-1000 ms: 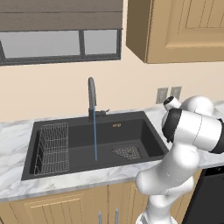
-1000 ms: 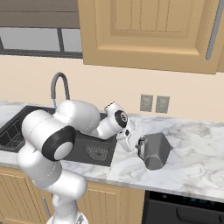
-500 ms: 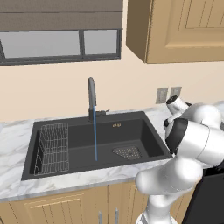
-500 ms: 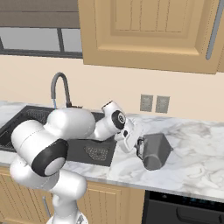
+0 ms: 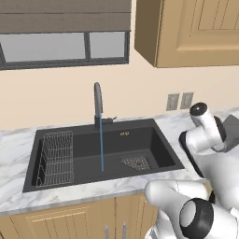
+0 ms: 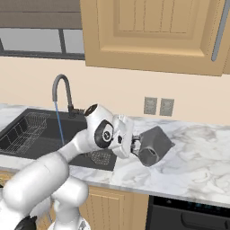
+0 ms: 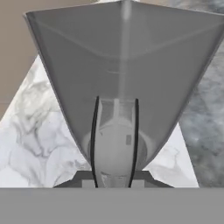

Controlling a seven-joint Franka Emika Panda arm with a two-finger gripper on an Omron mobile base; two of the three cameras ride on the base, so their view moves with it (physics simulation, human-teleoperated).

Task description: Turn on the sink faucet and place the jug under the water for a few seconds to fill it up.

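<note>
Grey and faceted, the jug is sitting in my fingers to the right of the sink, tipped over so its base is pointing toward me and its wide rim is leaning away to the right. In the right base view I am seeing it lifted just above the marble bench, over the stretch between the basin's right rim and the wall outlets. In the hand view the jug is spreading out like a fan above the fingers, and its dark loop handle is running straight down into them; the fingers are pinching that handle, pressed close together on it.

In the left base view I am catching only a grey corner of the jug past the white wrist, again right of the sink.

Back at the sink, the sink faucet is standing at the middle of the rear rim, and the water is running as a thin blue line straight down from the spout into the black basin. The wire rack is lying in the left part of the basin, and the perforated drain plate is sitting right of the stream. The jug is well apart from the stream, on the far side of the right rim.
</note>
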